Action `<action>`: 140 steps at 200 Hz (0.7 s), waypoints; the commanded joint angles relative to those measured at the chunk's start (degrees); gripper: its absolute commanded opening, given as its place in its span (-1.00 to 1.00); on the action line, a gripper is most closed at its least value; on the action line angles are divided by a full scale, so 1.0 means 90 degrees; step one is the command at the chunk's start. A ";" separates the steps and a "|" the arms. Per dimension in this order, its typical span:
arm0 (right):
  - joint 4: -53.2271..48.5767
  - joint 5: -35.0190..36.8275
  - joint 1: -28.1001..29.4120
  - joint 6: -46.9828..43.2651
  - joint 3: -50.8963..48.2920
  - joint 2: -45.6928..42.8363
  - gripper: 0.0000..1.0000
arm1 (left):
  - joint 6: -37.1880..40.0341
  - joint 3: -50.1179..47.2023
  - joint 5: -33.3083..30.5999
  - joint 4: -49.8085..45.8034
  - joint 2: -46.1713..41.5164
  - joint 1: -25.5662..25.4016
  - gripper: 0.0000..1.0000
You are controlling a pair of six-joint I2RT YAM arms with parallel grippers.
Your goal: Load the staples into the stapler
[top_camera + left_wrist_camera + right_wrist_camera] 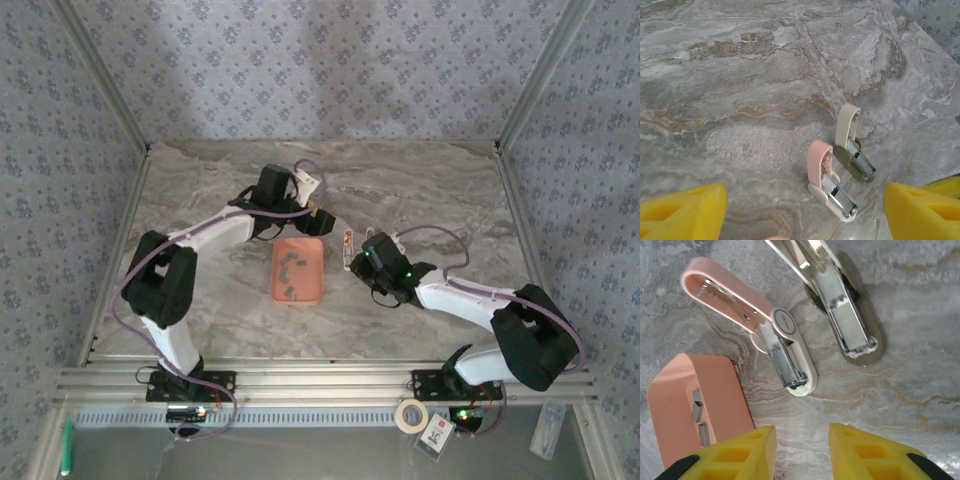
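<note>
Nearest the arm bases on the marbled table (400, 335), finding the staples (696, 410) lying loose as short grey strips inside the salmon-orange tray (311, 283), with none lifted out.

Just right of the tray, hovering the right gripper (801, 440) low over bare tabletop, jaws standing narrow with nothing between them, fingers pointing toward the pink stapler (782, 325).

Just beyond those fingers, seeing the pink stapler opened up: lid tipped up and back, metal magazine channel exposed, base resting flat on the table close to the tray's far right corner. Failing to make out any strip inside the shiny channel, so judging it unloaded, though not with certainty.

Slightly farther and to the right, noting a second, beige stapler (851, 145), likewise opened, sitting close beside the pink one and seemingly apart from it.

Farthest out, hanging the left gripper (804, 210) above the table beyond both staplers, jaws spread wide and empty, wrist camera looking down on the two open magazines.

Judging the loading itself as not yet begun. Opening the stapler already done. Picking a strip from the tray, seating it in the channel and closing the lid all remaining. Expecting trouble with the pick, given such tiny, flat strips lying against the tray floor.
</note>
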 commanded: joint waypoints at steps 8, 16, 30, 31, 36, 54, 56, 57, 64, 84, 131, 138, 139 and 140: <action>0.0570 -0.0175 -0.0040 0.0588 -0.0258 -0.0048 -0.33 | -0.0098 0.0793 0.0405 -0.0448 0.0635 -0.0114 0.62; 0.0507 -0.0185 -0.0057 0.0593 -0.0255 -0.0053 -0.33 | -0.0096 0.0946 0.0450 -0.0501 0.0807 -0.0158 0.61; 0.0421 -0.0211 -0.0077 0.0596 -0.0259 -0.0058 -0.34 | -0.0059 0.1250 0.0543 -0.0595 0.1094 -0.0230 0.60; 0.0417 -0.0215 -0.0078 0.0602 -0.0259 -0.0058 -0.33 | -0.0058 0.1270 0.0548 -0.0609 0.1109 -0.0237 0.59; 0.0401 -0.0217 -0.0075 0.0599 -0.0259 -0.0063 -0.34 | -0.0052 0.1359 0.0580 -0.0647 0.1203 -0.0262 0.59; 0.0342 -0.0217 -0.0081 0.0597 -0.0259 -0.0054 -0.34 | -0.0029 0.1628 0.0728 -0.0733 0.1516 -0.0335 0.59; 0.0337 -0.0218 -0.0083 0.0602 -0.0259 -0.0052 -0.34 | -0.0028 0.1657 0.0748 -0.0745 0.1544 -0.0340 0.59; 0.0336 -0.0218 -0.0082 0.0600 -0.0259 -0.0050 -0.34 | -0.0023 0.1673 0.0758 -0.0747 0.1554 -0.0341 0.59; 0.0316 -0.0222 -0.0083 0.0601 -0.0259 -0.0053 -0.34 | 0.0015 0.1758 0.0805 -0.0758 0.1654 -0.0360 0.58; 0.0255 -0.0219 -0.0084 0.0597 -0.0259 -0.0048 -0.34 | 0.0087 0.1945 0.0912 -0.0758 0.1925 -0.0446 0.54; 0.0235 -0.0257 -0.0079 0.0598 -0.0278 0.0007 -0.34 | 0.0123 0.2227 0.1243 -0.0810 0.2327 -0.0581 0.49; 0.0224 -0.0250 -0.0081 0.0593 -0.0249 0.0050 -0.35 | 0.0117 0.2227 0.1263 -0.0791 0.2352 -0.0588 0.47; 0.0216 -0.0253 -0.0081 0.0590 -0.0244 0.0059 -0.35 | 0.0118 0.2227 0.1265 -0.0789 0.2358 -0.0587 0.47; 0.0212 -0.0250 -0.0085 0.0588 -0.0242 0.0059 -0.35 | 0.0114 0.2232 0.1260 -0.0789 0.2361 -0.0591 0.46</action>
